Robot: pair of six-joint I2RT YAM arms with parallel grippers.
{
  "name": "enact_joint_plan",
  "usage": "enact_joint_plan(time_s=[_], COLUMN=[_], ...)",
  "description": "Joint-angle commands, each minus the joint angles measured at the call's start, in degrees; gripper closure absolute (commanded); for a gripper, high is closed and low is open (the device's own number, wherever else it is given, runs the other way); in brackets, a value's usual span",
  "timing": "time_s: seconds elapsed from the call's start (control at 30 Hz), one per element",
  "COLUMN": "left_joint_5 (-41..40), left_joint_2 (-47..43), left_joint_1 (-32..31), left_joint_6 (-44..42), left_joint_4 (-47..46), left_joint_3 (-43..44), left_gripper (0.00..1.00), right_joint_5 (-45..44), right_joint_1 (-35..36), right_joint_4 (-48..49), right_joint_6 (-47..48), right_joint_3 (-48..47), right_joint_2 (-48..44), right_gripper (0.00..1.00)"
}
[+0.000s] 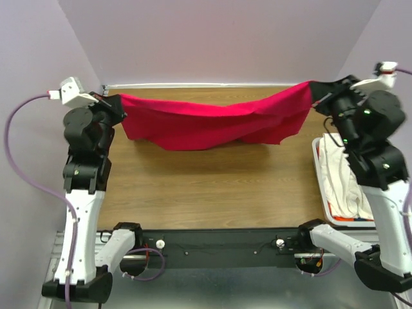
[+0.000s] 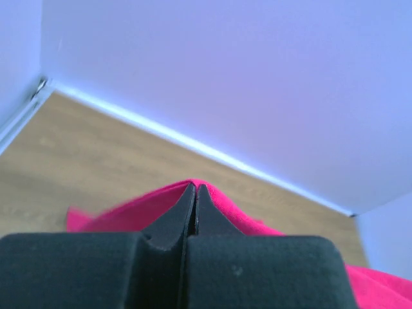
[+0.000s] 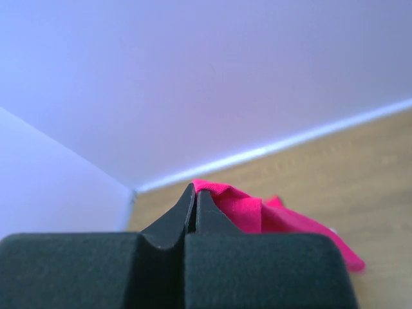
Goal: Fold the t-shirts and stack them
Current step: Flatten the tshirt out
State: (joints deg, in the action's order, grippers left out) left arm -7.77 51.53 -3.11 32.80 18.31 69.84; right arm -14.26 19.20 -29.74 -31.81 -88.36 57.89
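Note:
A crimson-red t-shirt (image 1: 212, 122) hangs stretched across the far part of the wooden table, sagging in the middle. My left gripper (image 1: 118, 102) is shut on its left end, and my right gripper (image 1: 313, 90) is shut on its right end. Through the left wrist camera, the closed left gripper (image 2: 195, 187) has red t-shirt (image 2: 129, 209) bunched around the tips. The right wrist view shows the closed right gripper (image 3: 195, 187) with red t-shirt (image 3: 257, 212) trailing off to its right. A cream-white t-shirt (image 1: 341, 183) lies in the basket at the right.
A white plastic laundry basket (image 1: 320, 187) stands at the table's right edge, partly under my right arm. A pale wall (image 1: 219, 38) closes the back of the table. The black rail with both arm bases (image 1: 212, 248) runs along the near edge.

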Motion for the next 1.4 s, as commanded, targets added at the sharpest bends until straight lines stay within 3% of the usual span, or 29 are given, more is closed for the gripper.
enact_joint_plan(time_s=[0.0, 0.13, 0.23, 0.37, 0.5, 0.6, 0.7, 0.73, 0.8, 0.87, 0.97, 1.1, 1.2, 1.37], left_joint_5=[4.0, 3.9, 3.5, 4.6, 5.3, 5.0, 7.5, 8.6, 11.3, 11.9, 12.2, 13.3, 13.7, 13.2], left_joint_2=[-3.4, -2.7, 0.9, 5.0, 11.2, 19.8, 30.2, 32.6, 39.2, 44.1, 47.3, 47.7, 45.6, 38.9], left_joint_1=[0.3, 0.3, 0.3, 0.3, 0.3, 0.4, 0.7, 0.8, 1.6, 2.0, 2.6, 4.8, 5.1, 5.2], left_joint_6=[1.0, 1.0, 1.5, 2.9, 3.8, 2.3, 1.0, 0.7, 0.1, -0.4, -1.5, -1.5, -1.2, 0.2], left_joint_4=[0.9, 0.2, -1.2, -6.2, -13.2, -17.9, -22.4, -22.4, -22.3, -19.5, -17.0, -16.3, -16.5, -19.6], left_joint_3=[6.4, 14.8, 16.4, 12.3, 7.6, 8.9, 16.2, 22.2, 28.9, 40.0, 50.6, 54.2, 49.3, 29.8], left_gripper=[1.00, 1.00, 1.00, 1.00, 1.00, 1.00, 1.00, 1.00, 1.00, 1.00, 1.00, 1.00, 1.00, 1.00], right_joint_5=[0.1, 0.7, 1.4, 1.6, 1.9, 5.5, 7.0, 7.0, 6.5, 5.3, 3.6, 3.1, 3.0, 4.3], right_joint_1=[0.1, 0.2, 0.2, 0.2, -0.1, -2.2, -3.7, -4.1, -4.9, -5.7, -6.2, -6.3, -6.4, -6.3], right_joint_4=[-3.5, -3.6, -3.4, -1.6, 2.8, 4.6, 4.6, 4.6, 4.9, 6.6, 14.1, 17.8, 18.5, 18.9], right_joint_6=[3.8, 5.5, 6.9, 8.5, 10.3, 10.8, 12.5, 12.8, 13.4, 14.0, 15.5, 16.2, 15.1, 9.2], right_joint_3=[-9.1, -18.4, -23.2, -25.3, -26.8, -35.3, -50.8, -55.1, -64.3, -66.0, -58.5, -50.0, -39.4, -17.5], right_joint_2=[-1.4, 1.8, 9.0, 16.4, 30.0, 38.9, 51.5, 55.5, 58.2, 57.7, 52.7, 43.8, 38.6, 29.4], right_gripper=[1.00, 1.00, 1.00, 1.00, 1.00, 1.00, 1.00, 1.00, 1.00, 1.00, 1.00, 1.00, 1.00, 0.99])
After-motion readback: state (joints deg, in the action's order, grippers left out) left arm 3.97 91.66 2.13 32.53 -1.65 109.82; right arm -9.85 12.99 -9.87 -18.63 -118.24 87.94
